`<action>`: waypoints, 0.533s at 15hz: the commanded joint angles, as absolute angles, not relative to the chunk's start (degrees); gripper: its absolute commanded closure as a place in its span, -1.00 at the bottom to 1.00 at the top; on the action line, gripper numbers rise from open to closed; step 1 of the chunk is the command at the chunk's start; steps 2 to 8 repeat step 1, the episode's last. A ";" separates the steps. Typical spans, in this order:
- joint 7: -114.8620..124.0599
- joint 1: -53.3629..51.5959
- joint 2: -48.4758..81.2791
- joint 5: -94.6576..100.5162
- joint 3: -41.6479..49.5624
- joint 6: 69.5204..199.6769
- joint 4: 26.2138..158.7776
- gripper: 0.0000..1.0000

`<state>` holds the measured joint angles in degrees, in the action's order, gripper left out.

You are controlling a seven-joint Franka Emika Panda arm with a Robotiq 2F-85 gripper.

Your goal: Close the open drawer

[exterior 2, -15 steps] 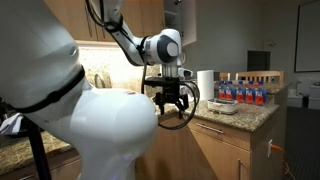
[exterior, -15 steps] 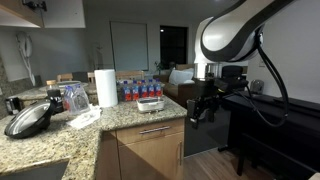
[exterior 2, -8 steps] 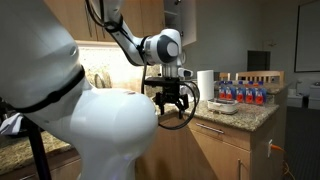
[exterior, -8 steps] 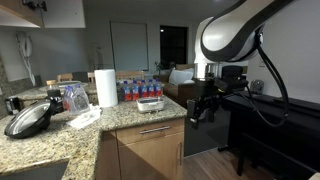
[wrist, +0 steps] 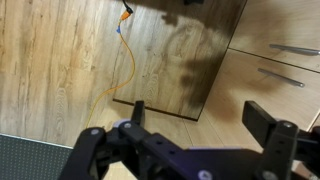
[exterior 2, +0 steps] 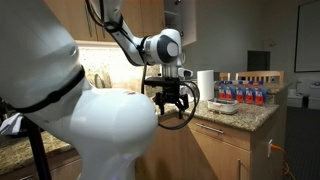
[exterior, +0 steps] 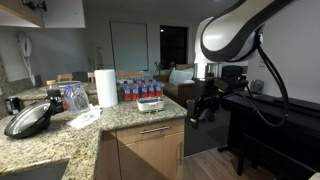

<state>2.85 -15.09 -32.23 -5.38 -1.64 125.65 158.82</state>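
Note:
The drawer [exterior: 150, 130] is a light-brown wood front with a silver bar handle, just under the granite counter edge. Its inside is hidden, so I see no tray. It also shows in an exterior view [exterior 2: 232, 138]. My gripper [exterior: 200, 106] hangs in the air beside the counter's end, to the right of the drawer front and apart from it. It shows open and empty in an exterior view [exterior 2: 171, 101]. In the wrist view my gripper [wrist: 200, 118] is open over the wood floor, with wood fronts and silver bar handles [wrist: 293, 48] at the right edge.
The granite counter [exterior: 120, 115] holds a paper towel roll [exterior: 106, 87], water bottles [exterior: 140, 89], a tray [exterior: 150, 103] and a dark pan [exterior: 28, 119]. A dark desk [exterior: 270, 110] stands behind the arm. An orange cable [wrist: 128, 60] lies on the floor.

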 commanded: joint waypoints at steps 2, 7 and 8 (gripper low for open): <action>1.94 -13.35 -32.27 -6.54 -3.42 125.46 158.73 -1.00; 1.94 -13.35 -32.27 -6.54 -3.42 125.46 158.73 -1.00; 1.94 -13.35 -32.27 -6.54 -3.42 125.46 158.73 -1.00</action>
